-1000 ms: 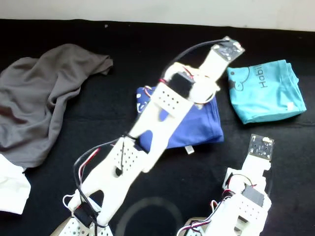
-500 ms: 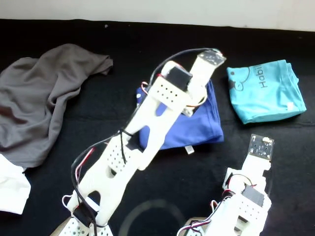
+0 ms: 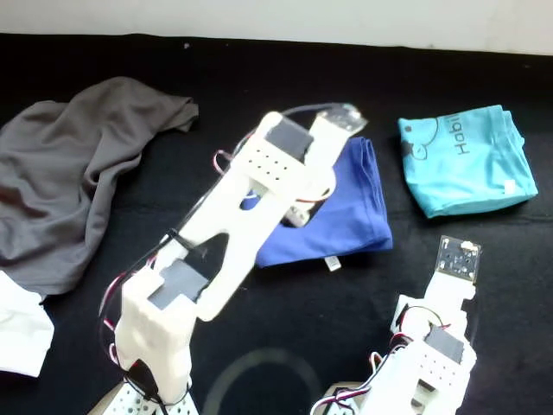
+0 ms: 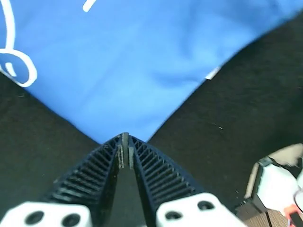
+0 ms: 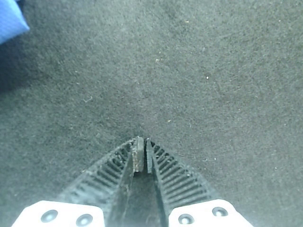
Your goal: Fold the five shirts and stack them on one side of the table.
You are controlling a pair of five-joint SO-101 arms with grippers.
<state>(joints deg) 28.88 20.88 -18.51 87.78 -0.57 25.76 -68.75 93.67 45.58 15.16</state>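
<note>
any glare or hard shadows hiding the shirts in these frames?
High view: even light, no glare on teal shirt or grey shirt; the left arm, not shadow, hides part of the blue shirt. Left wrist view: only soft fold shadows on it. Right wrist view: table evenly lit.

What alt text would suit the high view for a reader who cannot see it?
The left arm extends over a folded blue shirt at the middle of a black table. A folded teal shirt lies to the right of it, and a crumpled grey shirt and a white cloth lie at the left. The right arm sits at the near right edge.
</note>
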